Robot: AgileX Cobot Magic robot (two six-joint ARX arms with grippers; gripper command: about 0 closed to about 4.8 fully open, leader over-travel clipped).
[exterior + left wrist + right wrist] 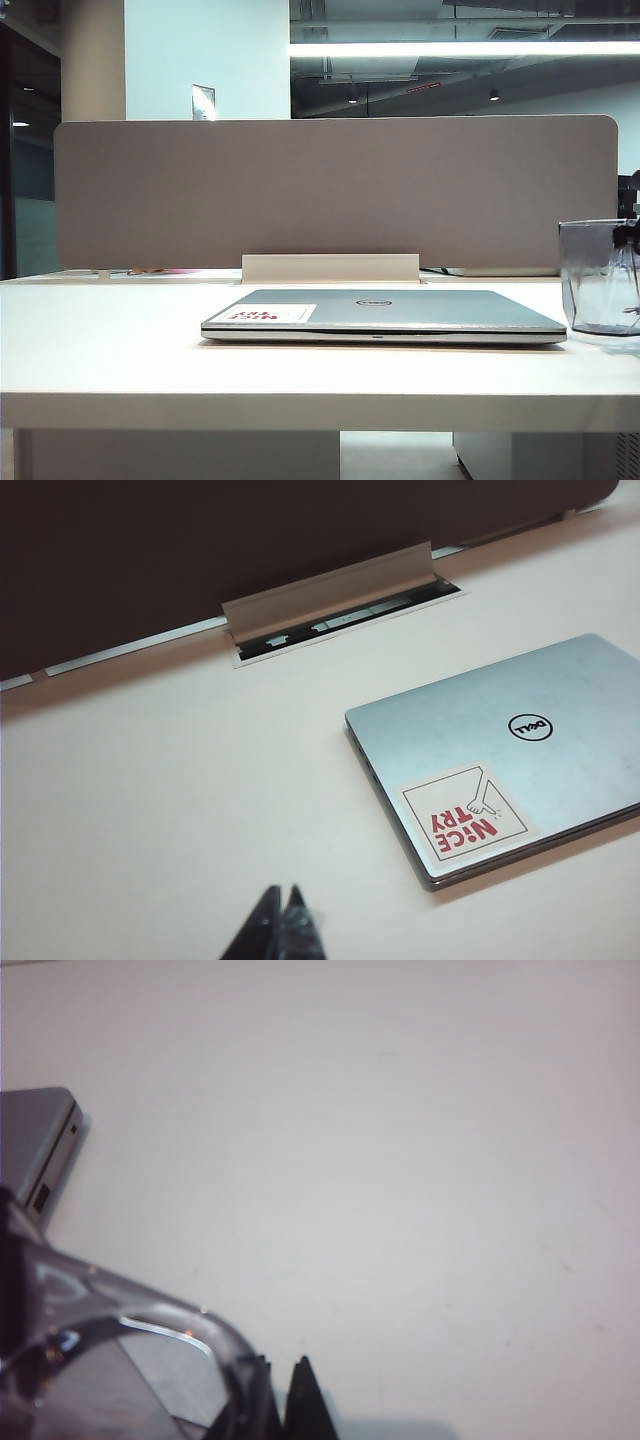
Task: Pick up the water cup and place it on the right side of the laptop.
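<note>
Item: water cup (pixel 600 280), just right of the laptop (pixel 385 312), wall pinched by our right gripper (pixel 282 1385) for placement there. Left gripper (pixel 283 915): fingertips together, empty, above bare table (pixel 180 810) left of laptop, clear of the work

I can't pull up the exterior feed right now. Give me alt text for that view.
A closed silver laptop lies flat mid-table before a grey divider panel. The transparent water cup stands at the view's right edge, right of the laptop; dark parts, probably the right gripper, show at its rim. The left gripper is out of this view.
</note>
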